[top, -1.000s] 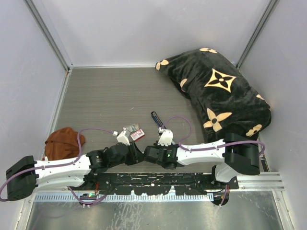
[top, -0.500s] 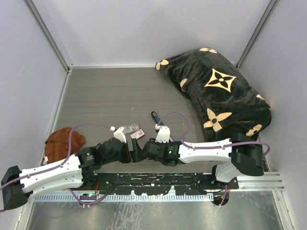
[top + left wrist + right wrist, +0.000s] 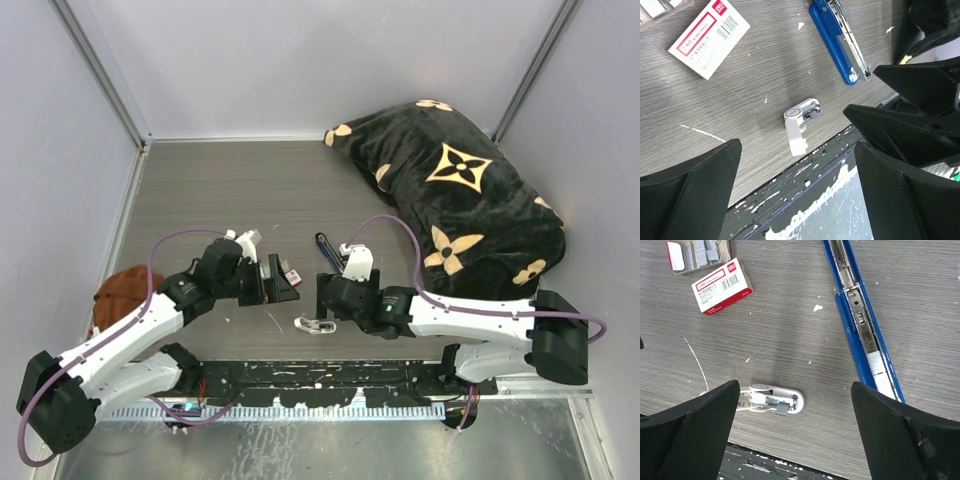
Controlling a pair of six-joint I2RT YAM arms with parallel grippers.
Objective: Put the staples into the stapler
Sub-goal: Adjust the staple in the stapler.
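Both claws, left [image 3: 797, 143] and right [image 3: 793, 385], gape wide and empty over the grey wood-grain desk [image 3: 790, 330]. One slim blue stapler [image 3: 860, 325] lies opened, silver channel up, its ends cropped. Silvery staples [image 3: 705, 251], cropped and hard to count, lie beside one red-and-white card box [image 3: 722, 285]. One white oblong piece [image 3: 772, 399] lies near the desk's edge.

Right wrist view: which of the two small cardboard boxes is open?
The open tray in the top left corner, with grey staples showing inside. The red-and-white box beside it is shut, label facing up.
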